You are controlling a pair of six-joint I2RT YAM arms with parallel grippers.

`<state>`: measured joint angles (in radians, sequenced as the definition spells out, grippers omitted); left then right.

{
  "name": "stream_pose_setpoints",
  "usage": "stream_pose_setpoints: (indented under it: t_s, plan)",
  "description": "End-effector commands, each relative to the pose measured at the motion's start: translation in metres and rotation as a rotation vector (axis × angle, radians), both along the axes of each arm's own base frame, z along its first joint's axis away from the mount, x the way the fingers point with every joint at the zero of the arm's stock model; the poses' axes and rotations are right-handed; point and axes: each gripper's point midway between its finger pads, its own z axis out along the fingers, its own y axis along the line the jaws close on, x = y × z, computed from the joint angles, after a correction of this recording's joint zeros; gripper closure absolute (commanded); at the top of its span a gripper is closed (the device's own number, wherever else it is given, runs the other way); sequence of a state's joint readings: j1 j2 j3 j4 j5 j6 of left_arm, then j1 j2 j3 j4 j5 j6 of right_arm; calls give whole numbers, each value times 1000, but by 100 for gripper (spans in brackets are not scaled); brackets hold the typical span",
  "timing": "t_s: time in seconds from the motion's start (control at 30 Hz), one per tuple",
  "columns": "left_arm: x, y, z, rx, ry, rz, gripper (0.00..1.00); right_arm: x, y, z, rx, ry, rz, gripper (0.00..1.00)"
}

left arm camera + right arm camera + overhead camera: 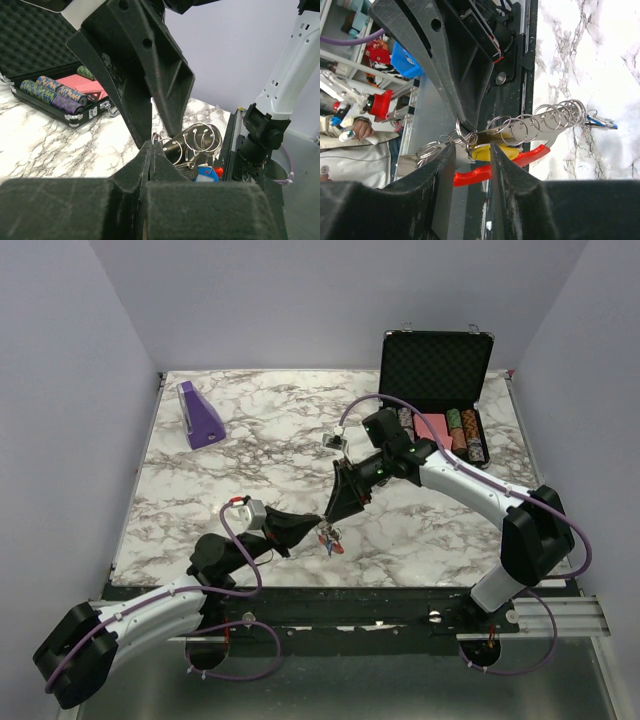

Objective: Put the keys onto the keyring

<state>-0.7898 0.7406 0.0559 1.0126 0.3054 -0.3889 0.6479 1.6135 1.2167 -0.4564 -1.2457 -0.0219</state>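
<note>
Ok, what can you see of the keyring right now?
The keyring is a chain of thin shiny metal rings carrying a red curved plastic piece, a yellow key and a blue key. It hangs above the table, pinched in the shut left gripper; the right gripper's fingers straddle the yellow and red parts.

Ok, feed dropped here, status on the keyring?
Left gripper shut on thin metal keyring. Right gripper straddles yellow-headed key, grip unclear. Black poker-chip case stands apart.

The keyring (555, 117) is shiny metal with a glossy red plastic crescent (532, 155), the table (250, 470) smooth marble-patterned.
</note>
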Motion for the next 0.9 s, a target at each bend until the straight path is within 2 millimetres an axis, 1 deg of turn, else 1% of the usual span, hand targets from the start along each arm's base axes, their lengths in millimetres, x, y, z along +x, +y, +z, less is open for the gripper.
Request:
stream_pose_setpoints:
  t_s: [0.0,0.13,0.2,0.37,0.7,0.83,0.87]
  plan:
    - [-9,4,1,-23,-47,-21,100,-1,2,6,15,13,-18,64]
    - [-9,5,1,-24,-49,-15,100,-2,2,7,19,23,-15,79]
    - [-9,6,3,-33,-56,-10,100,-3,2,6,19,34,-15,84]
    - [-7,10,10,-60,-70,14,100,-7,2,5,28,65,-9,90]
    - [-4,14,25,-114,-89,42,100,-21,7,3,55,170,22,92]
    - [-3,14,26,-125,-88,41,100,-27,8,3,64,219,33,91]
    - [-3,14,27,-130,-89,40,100,-27,9,4,66,228,33,88]
